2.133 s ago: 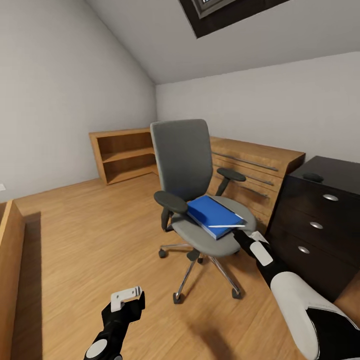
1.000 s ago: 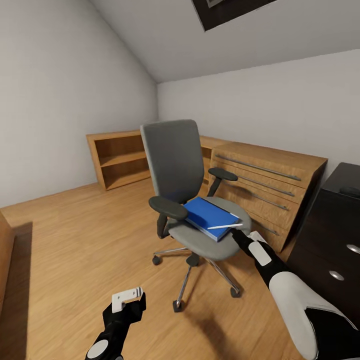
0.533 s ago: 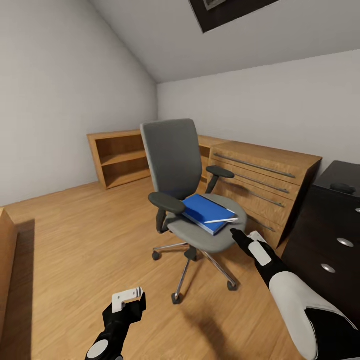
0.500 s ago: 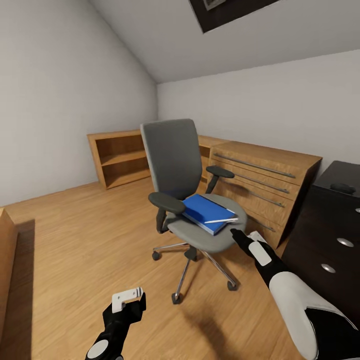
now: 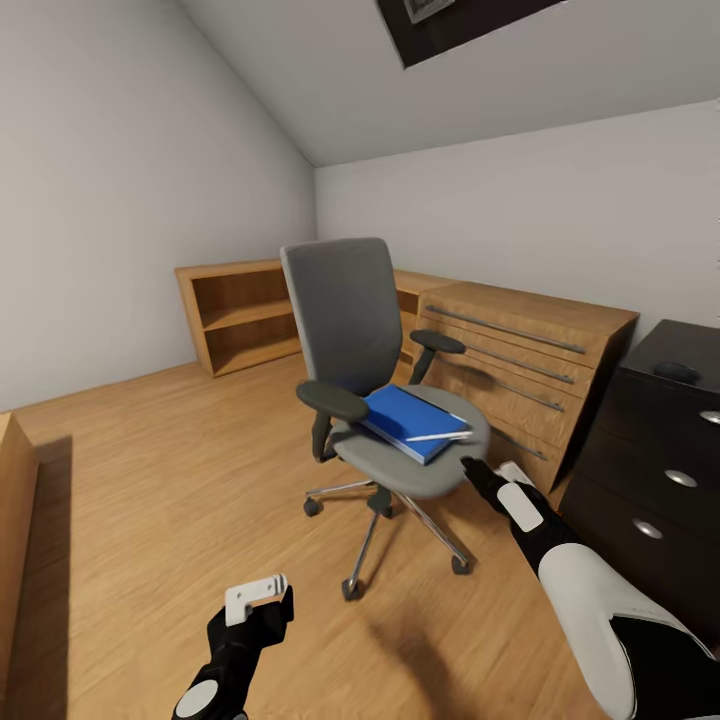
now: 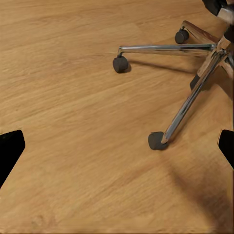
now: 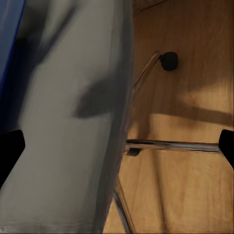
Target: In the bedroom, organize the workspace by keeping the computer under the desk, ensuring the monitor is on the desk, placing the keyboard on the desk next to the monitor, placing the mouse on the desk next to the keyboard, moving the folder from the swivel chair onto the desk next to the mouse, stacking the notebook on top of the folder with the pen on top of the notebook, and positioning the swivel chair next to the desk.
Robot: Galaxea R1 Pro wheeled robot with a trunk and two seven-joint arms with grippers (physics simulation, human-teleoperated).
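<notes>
Head view of an attic bedroom: a grey swivel chair (image 5: 375, 350) stands on the wooden floor (image 5: 150, 480), carrying a blue folder (image 5: 410, 420) flat on its seat with a white pen (image 5: 438, 436) lying across the folder's near edge. The right pincer (image 5: 468, 466) reaches forward to the seat's front rim, just beside the folder; the left pincer (image 5: 255, 596) hangs low over bare floor, well apart from the chair. Behind the chair sit a wooden drawer unit (image 5: 520, 370) and an open wooden shelf (image 5: 240, 315); a black cabinet (image 5: 665, 450) stands at the right. Left wrist view looks down on the chair's chrome legs and casters (image 6: 157, 140), its fingertips (image 6: 9, 148) spread wide at the frame's edges, released. Right wrist view presses close to the grey seat (image 7: 73, 122), a strip of blue folder (image 7: 9, 34) alongside, the pincer's dark tips set far apart, grasping nothing.
</notes>
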